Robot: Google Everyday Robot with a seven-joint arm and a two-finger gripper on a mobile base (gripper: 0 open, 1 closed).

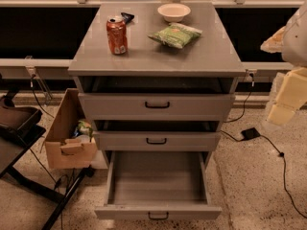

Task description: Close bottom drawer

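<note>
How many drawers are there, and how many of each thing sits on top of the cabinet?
Drawers: 3 (top drawer, middle drawer, bottom drawer, pulled out)
Can: 1
Bowl: 1
Green bag: 1
Small dark thing: 1
Total: 7
The hand is at the right edge, beside the cabinet, not counted.

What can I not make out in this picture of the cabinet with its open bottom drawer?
Camera view:
- Gripper: at the right edge, which partly cuts it off.
- Top drawer and middle drawer insides: hidden in shadow, as both are barely open.
- Dark item behind the soda can: too small to name.
- Cardboard box contents: mostly hidden by its wall.
</note>
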